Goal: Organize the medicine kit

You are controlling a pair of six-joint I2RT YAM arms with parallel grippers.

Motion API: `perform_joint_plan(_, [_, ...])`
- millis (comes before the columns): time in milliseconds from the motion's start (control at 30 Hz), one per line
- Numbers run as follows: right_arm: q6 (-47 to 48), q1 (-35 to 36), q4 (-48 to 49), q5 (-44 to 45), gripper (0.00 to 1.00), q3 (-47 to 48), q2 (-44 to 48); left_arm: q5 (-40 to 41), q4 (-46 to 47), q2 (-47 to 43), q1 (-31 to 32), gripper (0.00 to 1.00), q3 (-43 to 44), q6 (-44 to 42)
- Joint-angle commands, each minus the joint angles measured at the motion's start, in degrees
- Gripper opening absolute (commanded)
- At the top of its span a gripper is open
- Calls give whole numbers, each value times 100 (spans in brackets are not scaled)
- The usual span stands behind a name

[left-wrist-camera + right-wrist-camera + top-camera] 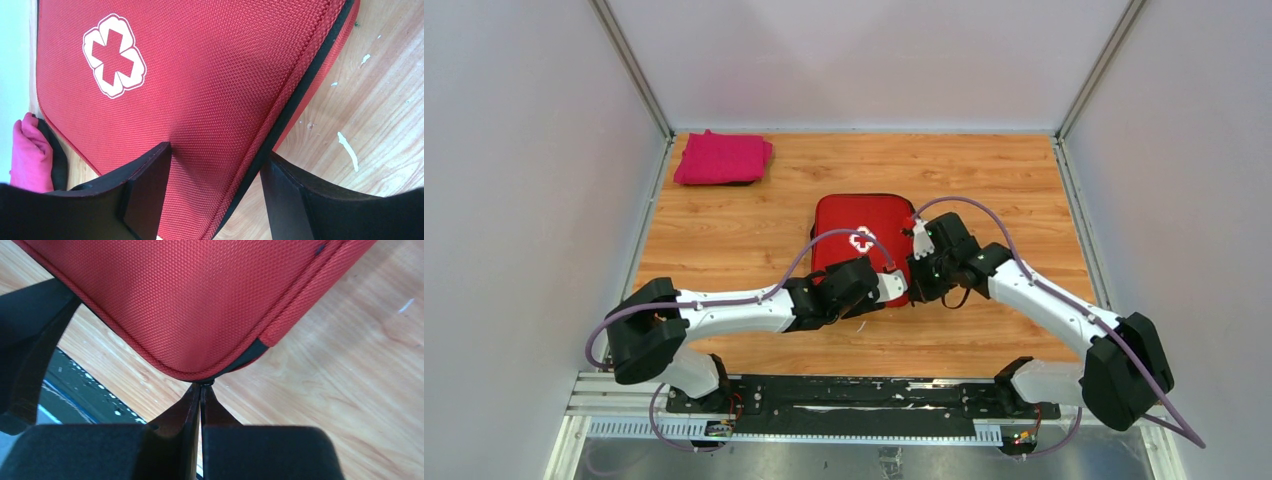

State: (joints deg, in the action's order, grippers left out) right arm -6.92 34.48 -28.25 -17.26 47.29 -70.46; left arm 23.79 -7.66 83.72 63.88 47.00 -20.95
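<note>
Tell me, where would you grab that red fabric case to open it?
The near corner, coming from the front: the red fabric zippered case lies flat, so only its black zip seam offers a pinch. The right gripper sits shut there.

1. A folded pink cloth (723, 158) lies in the far left corner of the tabletop (724, 245), close to the left wall. A dark edge shows beneath its near side.
2. The tabletop is light wood-grain board. In the left wrist view, small white flecks (347, 150) mark its surface.
3. Plain white panels (514, 170) enclose the tabletop on the left, right and far sides, and metal posts (629, 65) run up the two far corners.
4. A black mounting rail (864, 395) runs along the near edge, with a silver slotted strip just in front of it.
</note>
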Motion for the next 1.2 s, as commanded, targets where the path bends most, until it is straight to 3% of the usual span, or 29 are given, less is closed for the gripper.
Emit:
perform_joint_plan(0, [-955,329,715,-759,0,-147,102,-151,393,82,-7,68,169,230])
perform_joint_plan(233, [-2231,516,1715,-531,0,-420,45,-313,391,30,-7,71,166,311])
perform_joint_plan(367, [-2489,453,1227,497,0,-446,216,-578,309,-440,-7,83,102,440])
perform_joint_plan(567, [-2517,-217,723,1130,0,-632,706,-1141,459,-1766,-7,99,-244,851])
perform_joint_plan(800, [-1985,-1356,660,963,0,-340,518,-617,698,-2464,-90,100,-387,1227])
perform_joint_plan(867, [-1786,-1676,646,845,0,1,135,-731,704,-2447,-406,100,-284,1680])
perform_joint_plan(1000, [-1336,-1925,425,669,0,622,-504,-1324,543,-2111,-1650,100,101,2717])
perform_joint_plan(1167, [-1098,-1958,152,408,0,977,-897,-1927,-85,-1216,-2718,100,930,3710])
